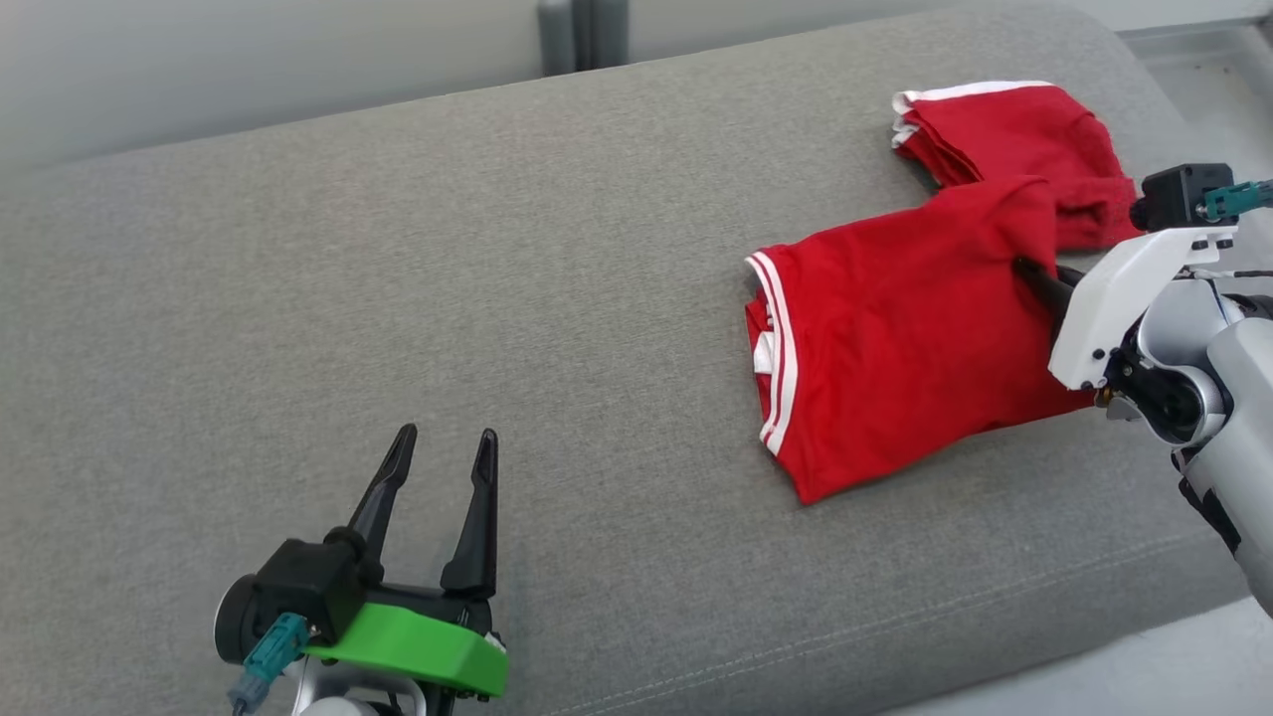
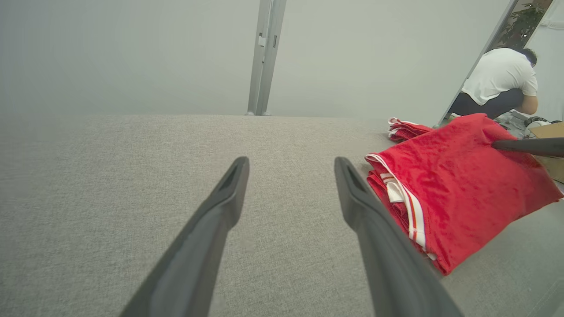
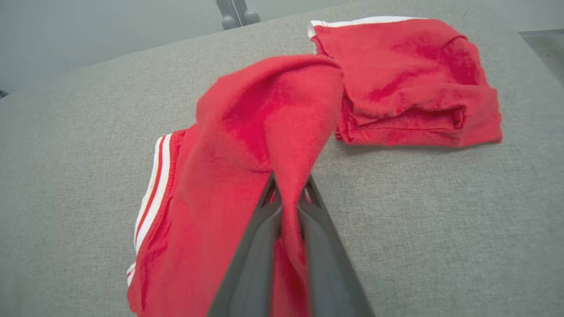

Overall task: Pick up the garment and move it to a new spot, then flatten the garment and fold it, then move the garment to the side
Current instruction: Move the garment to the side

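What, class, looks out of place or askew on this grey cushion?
The garment is askew: one edge is pinched up into a peak by the shut right gripper, so it lies rumpled, not flat. Nothing looks spilled or damaged.

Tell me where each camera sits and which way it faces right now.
Head view: from above, looking forward and down at the grey cushion; open left gripper lower left, right arm's white wrist at right.
Left wrist view: low over the cushion, looking along its own spread fingers toward the wall; a person crouches far right.
Right wrist view: looking along the right gripper, shut on the red garment.
Shared: all three show the garment.
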Robot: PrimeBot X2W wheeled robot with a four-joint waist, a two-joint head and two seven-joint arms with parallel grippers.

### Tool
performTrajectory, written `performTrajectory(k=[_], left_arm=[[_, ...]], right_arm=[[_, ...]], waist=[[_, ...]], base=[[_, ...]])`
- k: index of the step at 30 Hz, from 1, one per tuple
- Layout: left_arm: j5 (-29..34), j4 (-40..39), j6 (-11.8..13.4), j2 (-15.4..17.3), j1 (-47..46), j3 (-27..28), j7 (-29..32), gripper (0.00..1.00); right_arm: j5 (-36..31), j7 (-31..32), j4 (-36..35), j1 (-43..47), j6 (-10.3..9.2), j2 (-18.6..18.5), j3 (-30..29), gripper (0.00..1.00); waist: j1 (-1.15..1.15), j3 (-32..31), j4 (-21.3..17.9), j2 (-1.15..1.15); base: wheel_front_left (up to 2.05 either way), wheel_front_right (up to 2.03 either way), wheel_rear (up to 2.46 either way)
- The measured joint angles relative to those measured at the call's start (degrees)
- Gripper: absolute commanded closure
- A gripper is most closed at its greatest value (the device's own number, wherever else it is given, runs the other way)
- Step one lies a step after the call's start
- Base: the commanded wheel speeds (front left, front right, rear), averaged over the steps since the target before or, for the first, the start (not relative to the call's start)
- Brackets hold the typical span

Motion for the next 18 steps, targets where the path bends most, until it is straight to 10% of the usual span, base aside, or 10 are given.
performTrajectory(k=[18], left_arm=[[0.5,0.0,0.2,0.7,-3.0,0.9,0.0,0.00]], right_arm=[[-2.4,-0.9,-0.5,-6.9,-0.01,2.3,-0.4,1.00]], waist=[[0.00,3.8,-4.2,0.00]], base=[[0.00,0.00,0.00]])
